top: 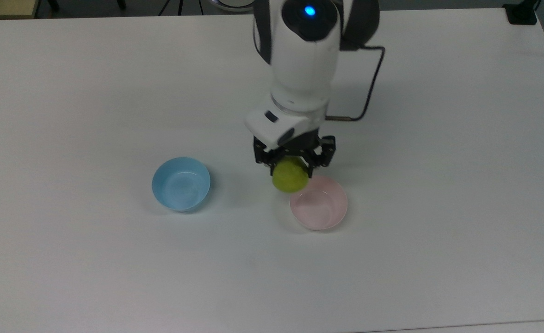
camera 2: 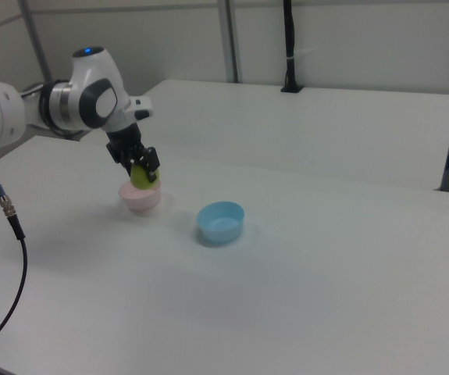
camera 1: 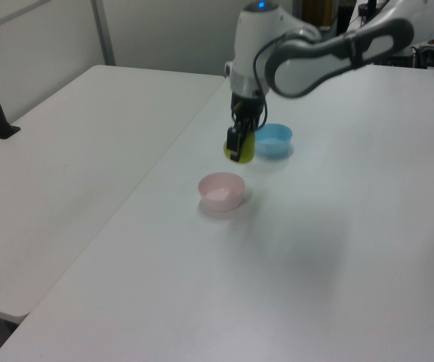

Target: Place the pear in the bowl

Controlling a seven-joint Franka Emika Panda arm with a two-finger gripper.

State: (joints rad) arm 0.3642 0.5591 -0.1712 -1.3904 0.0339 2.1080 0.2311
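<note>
Open table around two small bowls

The white table (top: 438, 138) lies bare on all sides; the blue bowl (top: 181, 183) stands well apart from the pink bowl (top: 320, 206), leaving a wide lane between. Above the pink bowl's rim hangs the gripper (top: 294, 163), clamping the pear (top: 289, 176).

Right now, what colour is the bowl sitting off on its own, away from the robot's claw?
Light blue bowl, clearest in the top view.
</note>
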